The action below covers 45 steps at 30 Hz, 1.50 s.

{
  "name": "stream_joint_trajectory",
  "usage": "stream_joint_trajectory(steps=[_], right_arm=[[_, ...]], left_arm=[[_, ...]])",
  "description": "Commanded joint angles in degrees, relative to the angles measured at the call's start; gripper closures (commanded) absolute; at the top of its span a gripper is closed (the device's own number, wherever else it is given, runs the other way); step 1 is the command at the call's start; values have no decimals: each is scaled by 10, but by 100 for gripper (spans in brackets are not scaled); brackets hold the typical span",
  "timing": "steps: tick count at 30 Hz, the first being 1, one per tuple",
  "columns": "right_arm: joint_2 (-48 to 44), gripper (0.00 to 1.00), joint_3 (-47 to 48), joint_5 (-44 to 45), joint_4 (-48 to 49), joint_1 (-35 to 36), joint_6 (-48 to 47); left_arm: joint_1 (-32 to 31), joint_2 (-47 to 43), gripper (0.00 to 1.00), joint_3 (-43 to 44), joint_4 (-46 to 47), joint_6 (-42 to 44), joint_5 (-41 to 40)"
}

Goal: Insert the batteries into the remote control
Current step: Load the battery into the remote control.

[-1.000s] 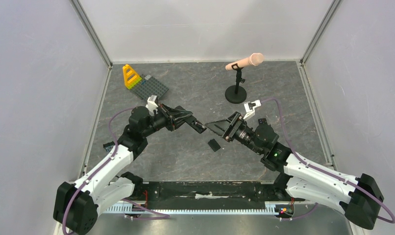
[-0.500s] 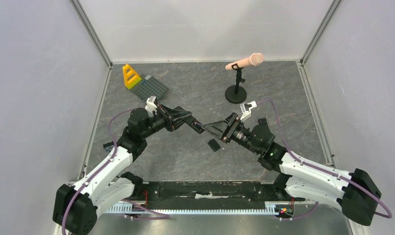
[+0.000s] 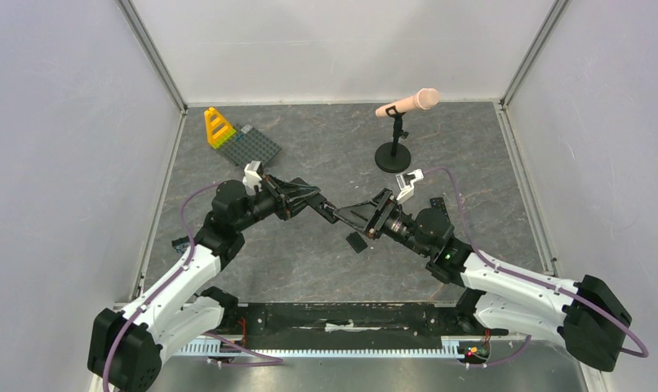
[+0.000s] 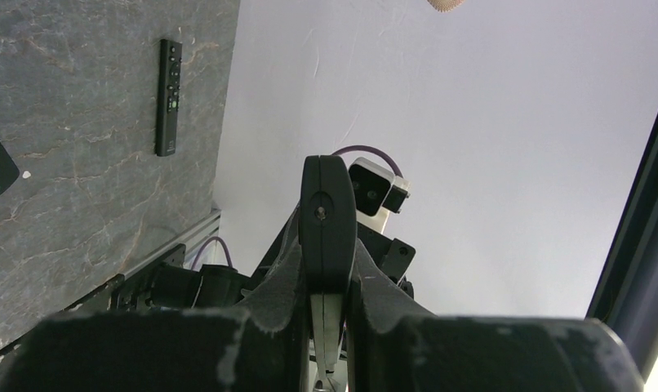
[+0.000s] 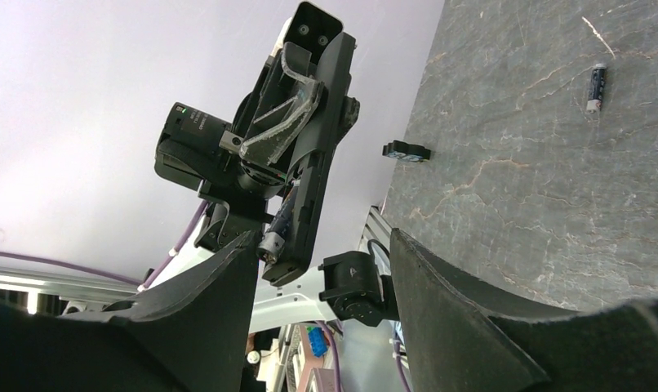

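From where I sit the job looks partly done. My left end effector [image 3: 308, 200] is clamped tight on the remote [image 4: 326, 214], holding it up off the bench [image 3: 309, 269] with its free end pointing toward the other arm. The cover [image 3: 357, 242] is off — it lies flat on the bench, just below where the two arms meet.

In the right wrist view the open bay faces me. I think one battery [image 5: 282, 219] sits in it, silvery end down, though it is too small for me to say it is fully seated. A second battery [image 5: 595, 87] lies loose on the bench, well apart from the remote.

My right end effector [image 5: 319, 253] is spread fairly wide with nothing between its fingers, hanging just beside the remote's free end.

What is left, as I judge it: press home the battery in the bay, fetch the loose one and load it, then pick up the cover and close the bay. The other remote [image 4: 169, 96] — the one with buttons — lies on the bench and plays no part.
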Motion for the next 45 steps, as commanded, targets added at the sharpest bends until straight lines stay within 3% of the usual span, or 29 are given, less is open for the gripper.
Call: stream_joint_trajectory(steps=[1,18,24,29,35,39,45], right_arm=[[10,39,-2,-3,41,0,5],[32,37,0,-28,61,0,6],[15,32,12,-41,53,-1,-25],[-10,31,29,-41,-30,-2,-90],[-8,35,125,-1,-241,-3,-264],[19,42,197,15,-337,-2,-355],[51,53,241,9,-379,-1,-414]], left_arm=[[-3,-12,98,12,24,-8,31],[-4,-4,98,22,21,17,40],[-3,8,98,36,-22,88,37],[-4,34,98,57,-53,172,58],[-4,70,98,108,-120,288,92],[-3,87,98,118,-126,309,107],[-3,110,98,118,-122,312,114]])
